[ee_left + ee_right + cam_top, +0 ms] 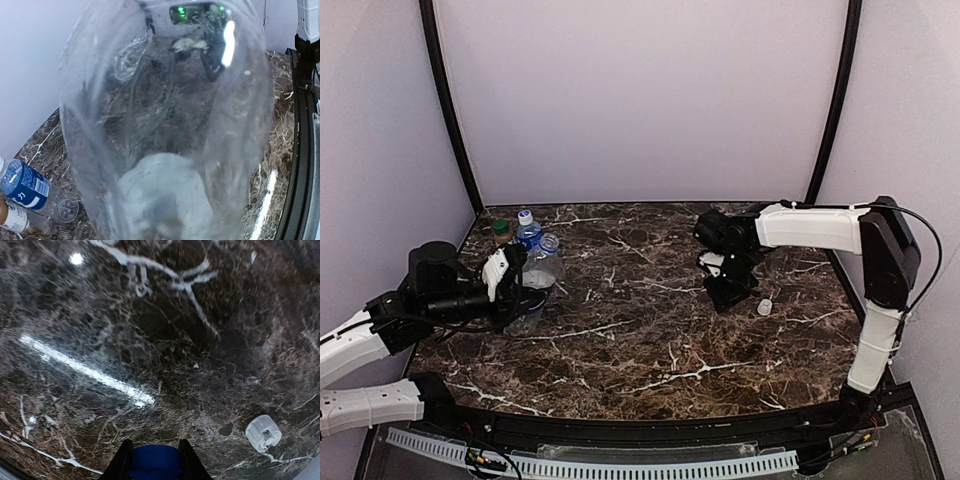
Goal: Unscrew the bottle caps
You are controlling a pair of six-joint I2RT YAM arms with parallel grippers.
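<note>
Bottles (529,236) left, loose cap (764,307) right

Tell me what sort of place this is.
Probably a robot test cell, not a home: plain pale walls box in a marble-patterned table, a left arm and a right arm stand at its near edge, and black poles frame the back corners.

Top view is taken from above and behind the near edge, angled down and forward, and the whole marble table (650,340) is covered. Left wrist view is shot across the table, so close that the clear bottle (165,125) fills it. The blue-labelled bottle (24,184) at its left edge is shared with the top view. Right wrist view is aimed almost straight down, close to the tabletop, with the blue cap (155,462) at its bottom edge. The white cap (263,433) is shared with the top view.
</note>
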